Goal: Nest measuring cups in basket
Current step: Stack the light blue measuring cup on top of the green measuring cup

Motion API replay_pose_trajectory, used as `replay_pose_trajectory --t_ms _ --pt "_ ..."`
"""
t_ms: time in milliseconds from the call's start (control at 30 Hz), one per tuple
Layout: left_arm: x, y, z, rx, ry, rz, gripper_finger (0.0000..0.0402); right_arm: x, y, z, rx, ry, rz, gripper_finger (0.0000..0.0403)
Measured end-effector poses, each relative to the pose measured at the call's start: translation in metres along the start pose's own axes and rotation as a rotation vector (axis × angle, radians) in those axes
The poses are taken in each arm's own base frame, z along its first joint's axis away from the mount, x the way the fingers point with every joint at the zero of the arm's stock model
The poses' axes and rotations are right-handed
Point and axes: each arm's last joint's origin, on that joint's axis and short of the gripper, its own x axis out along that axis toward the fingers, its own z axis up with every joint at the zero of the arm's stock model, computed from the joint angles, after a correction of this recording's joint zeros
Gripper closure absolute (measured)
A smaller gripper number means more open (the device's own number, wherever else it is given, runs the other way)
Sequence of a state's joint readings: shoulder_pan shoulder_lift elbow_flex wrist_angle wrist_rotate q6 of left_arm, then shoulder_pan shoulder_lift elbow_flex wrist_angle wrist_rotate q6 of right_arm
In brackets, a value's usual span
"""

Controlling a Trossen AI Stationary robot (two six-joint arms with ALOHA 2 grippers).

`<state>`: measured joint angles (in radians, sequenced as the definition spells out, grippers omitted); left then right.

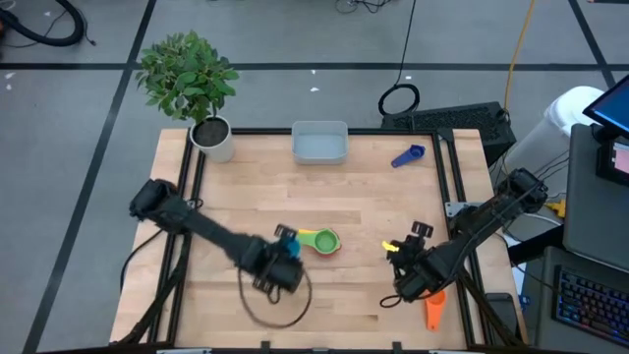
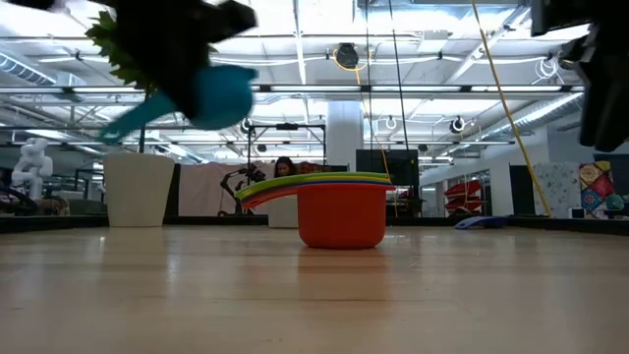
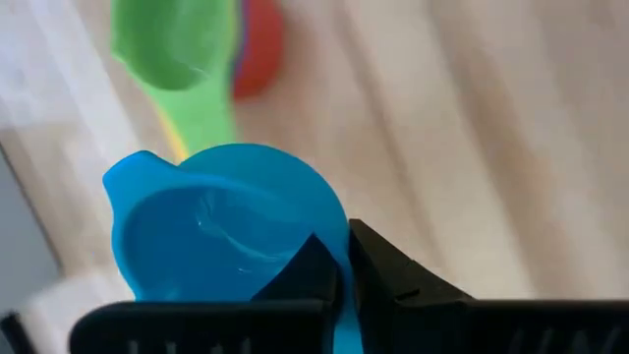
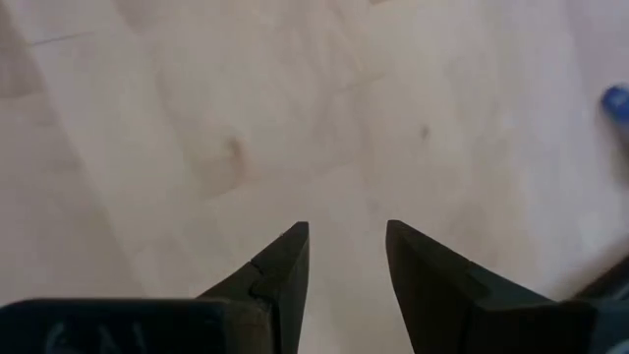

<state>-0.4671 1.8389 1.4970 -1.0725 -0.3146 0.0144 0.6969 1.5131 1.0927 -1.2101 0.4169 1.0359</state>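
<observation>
Light blue measuring cup (image 3: 226, 231) pinched in left pincer (image 3: 344, 270); right pincer (image 4: 347, 258) parted, empty; no writing legible.

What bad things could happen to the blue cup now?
The left hand pinches only the rim of the light blue cup, up in the air, so it might slip and fall. It could also bump the stack of cups and tip it. The basket is far across the table.

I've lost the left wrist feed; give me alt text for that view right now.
The left gripper is shut on the rim of a light blue plastic measuring cup, held above the pale wooden table. Beyond it sits a nested stack of cups, a green cup on top with yellow and red edges showing beneath.
</observation>
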Motion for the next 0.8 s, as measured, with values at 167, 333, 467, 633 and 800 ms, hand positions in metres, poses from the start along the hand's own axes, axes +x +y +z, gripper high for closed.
replay_pose_trajectory --t_ms 167,333,467,633,800 --pt "0.004 0.041 0.003 0.060 -0.019 -0.017 0.0388 -0.005 0.009 -0.008 0.050 -0.030 0.049 0.0271" --pt "0.004 0.067 0.007 0.104 -0.076 -0.037 0.0388 -0.010 0.015 -0.018 0.094 -0.043 0.069 0.0271" --pt "0.002 0.075 0.012 0.152 -0.137 -0.052 0.0388 -0.012 0.017 -0.022 0.118 -0.049 0.077 0.0271" --pt "-0.002 0.080 0.017 0.174 -0.193 -0.042 0.0388 -0.013 0.018 -0.023 0.128 -0.052 0.083 0.0271" --pt "-0.002 0.080 0.020 0.199 -0.219 -0.045 0.0388 -0.013 0.019 -0.022 0.119 -0.060 0.092 0.0271"
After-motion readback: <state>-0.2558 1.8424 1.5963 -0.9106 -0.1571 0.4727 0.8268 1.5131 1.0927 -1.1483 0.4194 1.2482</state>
